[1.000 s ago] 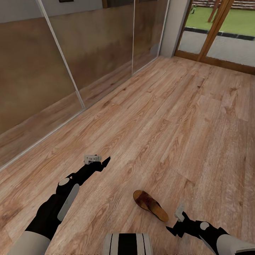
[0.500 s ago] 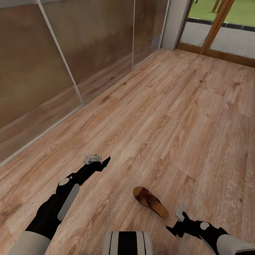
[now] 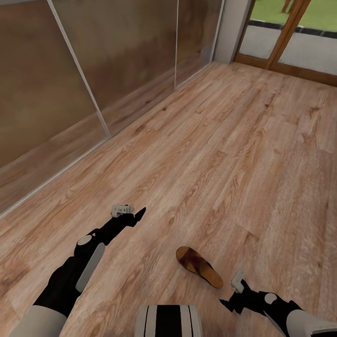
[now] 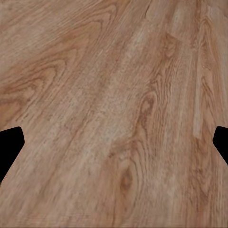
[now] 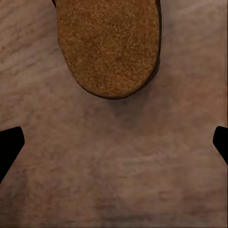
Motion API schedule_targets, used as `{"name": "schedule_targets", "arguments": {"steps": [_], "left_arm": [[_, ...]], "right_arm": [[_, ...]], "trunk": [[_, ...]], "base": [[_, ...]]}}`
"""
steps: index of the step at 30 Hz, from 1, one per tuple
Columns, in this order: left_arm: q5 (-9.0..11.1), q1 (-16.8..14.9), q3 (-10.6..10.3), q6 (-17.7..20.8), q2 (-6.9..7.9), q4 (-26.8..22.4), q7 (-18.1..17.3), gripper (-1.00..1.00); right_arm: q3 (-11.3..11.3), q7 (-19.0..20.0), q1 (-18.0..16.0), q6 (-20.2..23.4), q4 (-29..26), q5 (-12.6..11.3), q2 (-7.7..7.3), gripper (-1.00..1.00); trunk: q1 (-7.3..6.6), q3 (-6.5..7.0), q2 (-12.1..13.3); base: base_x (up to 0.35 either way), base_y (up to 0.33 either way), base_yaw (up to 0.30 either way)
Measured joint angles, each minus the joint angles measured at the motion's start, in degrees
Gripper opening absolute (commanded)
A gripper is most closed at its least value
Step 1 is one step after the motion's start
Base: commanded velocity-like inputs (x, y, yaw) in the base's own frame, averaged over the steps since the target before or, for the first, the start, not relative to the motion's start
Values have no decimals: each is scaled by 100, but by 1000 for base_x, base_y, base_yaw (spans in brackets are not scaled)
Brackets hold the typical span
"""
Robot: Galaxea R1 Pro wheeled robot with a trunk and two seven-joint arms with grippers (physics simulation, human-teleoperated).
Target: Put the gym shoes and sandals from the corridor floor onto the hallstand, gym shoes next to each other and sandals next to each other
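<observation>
One sandal on the floor, both grippers empty.

The sandal (image 3: 199, 267) lies flat on the floor (image 3: 243, 154), just ahead of the right gripper (image 3: 228, 304), whose jaws are spread with the tan heel (image 5: 109, 47) between their line of sight. The left gripper (image 3: 139, 214) hangs released over bare planks, well apart from the sandal.

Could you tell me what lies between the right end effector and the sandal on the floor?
Nothing but bare wood-plank floor. In the right wrist view, the sandal lies ahead of the open right end effector, with only planks in the gap; the head view agrees.
</observation>
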Motion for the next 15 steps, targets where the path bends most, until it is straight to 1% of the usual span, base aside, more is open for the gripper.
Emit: {"name": "schedule_targets", "arguments": {"steps": [5, 15], "left_arm": [[0, 0, 0, 2, 0, 0, 0, 100], [0, 0, 0, 0, 0, 0, 0, 100]], "right_arm": [[0, 0, 0, 0, 0, 0, 0, 100], [0, 0, 0, 3, 0, 0, 7, 100]], "trunk": [[0, -1, 0], [1, -1, 0]], "base": [[173, 0, 0], [22, 2, 0]]}}
